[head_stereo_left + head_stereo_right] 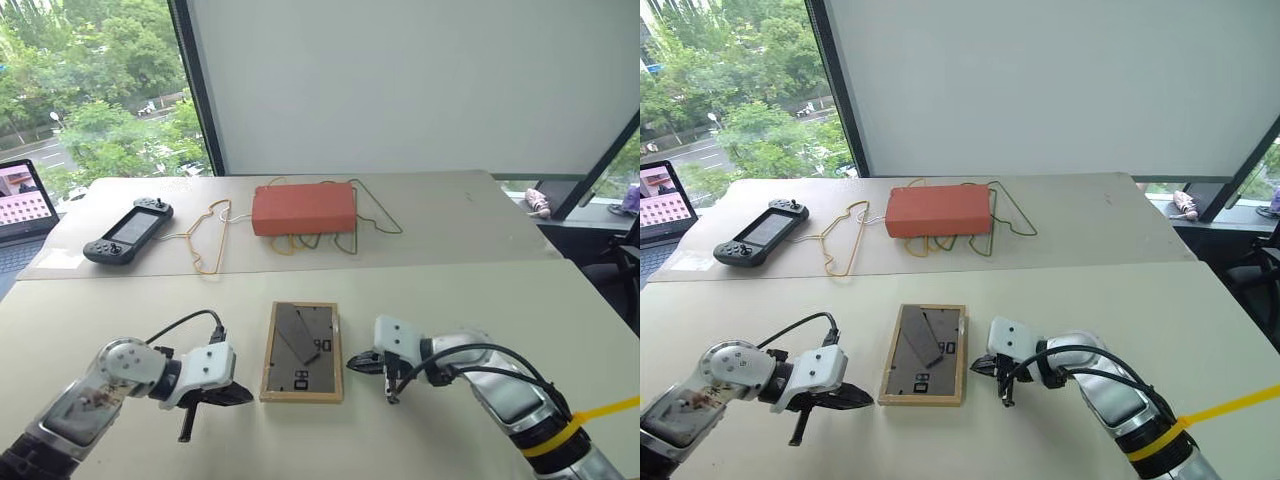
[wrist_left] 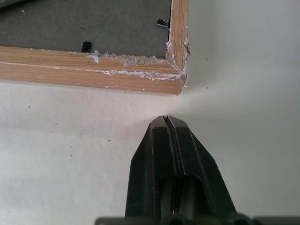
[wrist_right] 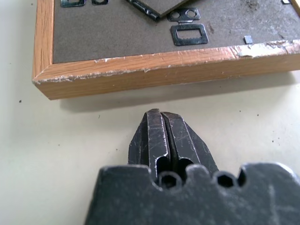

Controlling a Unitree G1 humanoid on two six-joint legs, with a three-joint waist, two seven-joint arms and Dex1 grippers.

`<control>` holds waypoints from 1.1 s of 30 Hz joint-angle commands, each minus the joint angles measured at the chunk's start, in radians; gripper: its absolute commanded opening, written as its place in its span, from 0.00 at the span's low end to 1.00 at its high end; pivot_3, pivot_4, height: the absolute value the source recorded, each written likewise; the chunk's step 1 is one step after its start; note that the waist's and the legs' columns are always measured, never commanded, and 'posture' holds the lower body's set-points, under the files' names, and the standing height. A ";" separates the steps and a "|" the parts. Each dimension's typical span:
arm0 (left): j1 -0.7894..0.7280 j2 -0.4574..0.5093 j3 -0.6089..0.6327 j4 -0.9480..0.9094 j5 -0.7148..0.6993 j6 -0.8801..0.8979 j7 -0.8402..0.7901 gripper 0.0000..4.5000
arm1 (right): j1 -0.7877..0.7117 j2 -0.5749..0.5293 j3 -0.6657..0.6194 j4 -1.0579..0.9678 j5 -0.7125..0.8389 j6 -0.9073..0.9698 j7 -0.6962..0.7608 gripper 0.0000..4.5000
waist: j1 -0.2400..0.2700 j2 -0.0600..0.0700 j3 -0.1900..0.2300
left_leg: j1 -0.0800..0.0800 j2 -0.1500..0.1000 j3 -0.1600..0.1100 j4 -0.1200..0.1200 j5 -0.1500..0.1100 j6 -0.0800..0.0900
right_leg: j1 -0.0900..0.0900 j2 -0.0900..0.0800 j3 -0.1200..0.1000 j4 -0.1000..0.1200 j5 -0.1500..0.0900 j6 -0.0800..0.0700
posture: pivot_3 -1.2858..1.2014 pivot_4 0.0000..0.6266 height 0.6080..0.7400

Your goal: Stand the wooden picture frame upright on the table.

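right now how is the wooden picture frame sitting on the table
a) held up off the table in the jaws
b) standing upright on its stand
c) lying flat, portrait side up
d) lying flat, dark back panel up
d: the wooden picture frame lies flat on the table with its dark grey back and fold-out stand facing up, between the two shut grippers.

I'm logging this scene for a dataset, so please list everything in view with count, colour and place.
wooden picture frame: one, light wood with dark grey back, lying back-up on the near table between the grippers.
table: one, beige, near; a second beige table behind it.
box: one, orange-red, on the far table.
wire hangers: several, yellow and green, beside and under the box.
game controller: one, black, far table's left part.
laptop: one, screen lit, at the left edge.
left gripper: black, shut, near the frame's left edge, apart from it.
right gripper: black, shut, near the frame's right edge, apart from it.
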 commanded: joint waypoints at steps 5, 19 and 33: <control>-0.016 -0.044 -0.025 -0.022 0.016 -0.001 0.019 0.01 | -0.019 0.011 0.044 -0.042 0.004 0.106 -0.002 0.00 | -0.010 0.000 0.000 | 0.000 0.001 0.000 0.000 0.000 0.000 | -0.001 0.002 0.000 0.001 0.000 0.000 | 0.52 0.24 1.00; 0.021 -0.044 0.135 0.075 0.016 -0.260 0.074 0.13 | 0.050 -0.026 0.007 -0.016 -0.012 0.039 -0.029 0.00 | -0.010 0.000 0.000 | 0.000 0.002 0.000 0.000 0.000 0.000 | -0.001 0.002 0.000 0.000 0.000 0.000 | 0.52 0.24 1.00; -0.170 -0.137 0.073 0.640 0.348 -1.336 0.353 0.82 | 0.109 -0.050 -0.033 -0.054 0.009 0.001 -0.051 0.00 | 0.003 -0.001 0.000 | -0.001 -0.004 0.000 0.000 0.000 0.000 | -0.001 -0.005 -0.002 -0.003 0.001 0.001 | 0.52 0.24 1.00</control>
